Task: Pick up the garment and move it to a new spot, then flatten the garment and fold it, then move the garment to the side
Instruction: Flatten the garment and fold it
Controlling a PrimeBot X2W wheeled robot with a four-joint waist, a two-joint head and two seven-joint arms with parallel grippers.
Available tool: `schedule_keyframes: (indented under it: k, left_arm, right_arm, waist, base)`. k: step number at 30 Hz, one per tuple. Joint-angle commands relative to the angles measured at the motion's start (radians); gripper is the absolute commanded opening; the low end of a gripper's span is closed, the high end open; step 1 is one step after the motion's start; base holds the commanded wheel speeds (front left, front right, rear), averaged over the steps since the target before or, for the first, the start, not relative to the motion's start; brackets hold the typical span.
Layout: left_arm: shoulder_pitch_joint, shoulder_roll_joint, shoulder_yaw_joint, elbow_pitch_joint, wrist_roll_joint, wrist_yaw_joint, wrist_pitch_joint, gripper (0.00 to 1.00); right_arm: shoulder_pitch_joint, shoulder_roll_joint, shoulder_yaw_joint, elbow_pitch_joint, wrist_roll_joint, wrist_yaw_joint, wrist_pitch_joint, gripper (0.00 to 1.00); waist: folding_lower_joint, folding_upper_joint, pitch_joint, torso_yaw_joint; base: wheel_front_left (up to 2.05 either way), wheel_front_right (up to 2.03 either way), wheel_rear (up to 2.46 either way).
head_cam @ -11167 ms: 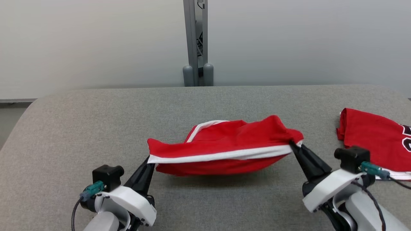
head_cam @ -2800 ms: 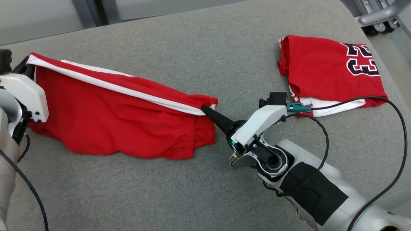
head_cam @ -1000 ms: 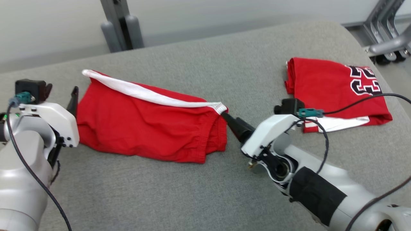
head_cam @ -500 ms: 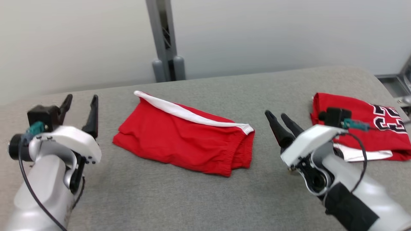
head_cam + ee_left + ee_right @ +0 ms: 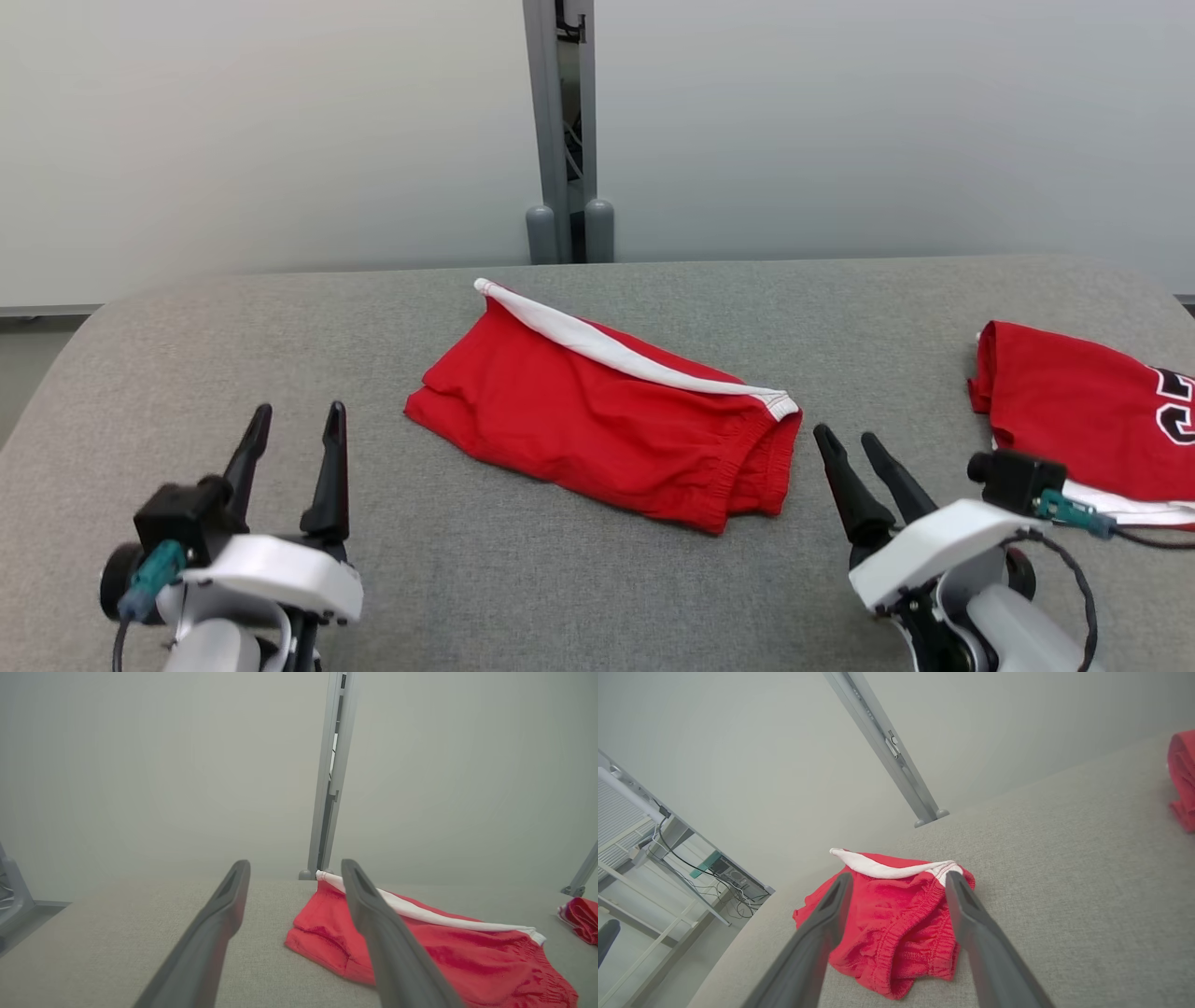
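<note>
**Folded red garment lying free on the grey table, both grippers open**

The garment [image 5: 607,406] lies near the middle of the padded grey table [image 5: 597,579], held by neither arm. It is folded into a rough oblong set askew: its left end lies farther from the robot and its right end nearer. The cloth is bright red and lightly creased. A white band runs along its far edge, ending in a ribbed white tip at the right corner. The right end shows a gathered, elasticated hem in doubled layers.

The left gripper [image 5: 300,409] hovers over bare table to the near left, well apart from the garment, its two dark fingers spread. The right gripper [image 5: 844,433] stands just beside the garment's right end without touching it, its fingers also parted and holding nothing.

A second red garment [image 5: 1083,411] with black-and-white numerals lies at the table's right edge, well apart from the first. A grey post [image 5: 560,131] rises behind the table against a pale wall.
</note>
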Motion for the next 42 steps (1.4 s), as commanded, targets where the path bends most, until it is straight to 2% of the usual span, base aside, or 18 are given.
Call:
schedule_keyframes:
  k: [1, 6, 10, 20, 28, 32, 38, 42]
  left_arm:
    - [0.03, -0.011, 0.018, -0.025, 0.02, -0.003, -0.003, 1.0]
    - [0.12, -0.069, 0.083, -0.088, 0.058, -0.011, -0.003, 1.0]
    - [0.159, -0.094, 0.108, -0.097, 0.08, -0.023, -0.003, 1.0]
    - [0.154, -0.106, 0.127, -0.095, 0.11, -0.045, -0.003, 1.0]
    - [0.14, -0.106, 0.095, -0.08, 0.102, -0.052, -0.003, 1.0]
    - [0.13, -0.106, 0.079, -0.072, 0.106, -0.054, -0.003, 1.0]
    - [0.131, -0.106, 0.077, -0.068, 0.107, -0.054, -0.003, 1.0]
    - [0.13, -0.107, 0.077, -0.069, 0.105, -0.055, -0.003, 1.0]
  right_arm:
    - [0.03, 0.007, -0.024, -0.008, -0.019, 0.0, 0.0, 1.0]
    - [0.094, 0.039, -0.089, -0.019, -0.062, 0.0, 0.0, 1.0]
    - [0.117, 0.056, -0.108, -0.019, -0.085, 0.0, 0.0, 1.0]
    - [0.107, 0.069, -0.112, -0.017, -0.097, 0.0, 0.0, 1.0]
    - [0.039, 0.092, -0.081, 0.037, -0.054, 0.0, 0.012, 1.0]
    - [-0.004, 0.1, -0.067, 0.099, -0.054, 0.0, 0.01, 1.0]
    - [-0.062, 0.12, -0.132, 0.261, -0.074, 0.0, -0.001, 1.0]
    - [-0.083, 0.125, -0.149, 0.317, -0.084, 0.0, -0.002, 1.0]
  waist:
    - [0.0, 0.0, -0.003, 0.009]
    - [0.0, 0.0, -0.008, 0.023]
    - [0.0, 0.0, -0.01, 0.03]
    - [0.0, 0.0, -0.007, 0.035]
    - [0.0, 0.0, 0.025, 0.064]
    - [0.0, 0.0, 0.037, 0.096]
    - [0.0, 0.0, 0.052, 0.133]
    - [0.0, 0.0, 0.064, 0.143]
  base:
    - [0.0, 0.0, 0.0]
    - [0.0, 0.0, 0.0]
    - [0.0, 0.0, 0.0]
    - [0.0, 0.0, 0.0]
    - [0.0, 0.0, 0.0]
    - [0.0, 0.0, 0.0]
    - [0.0, 0.0, 0.0]
    - [0.0, 0.0, 0.0]
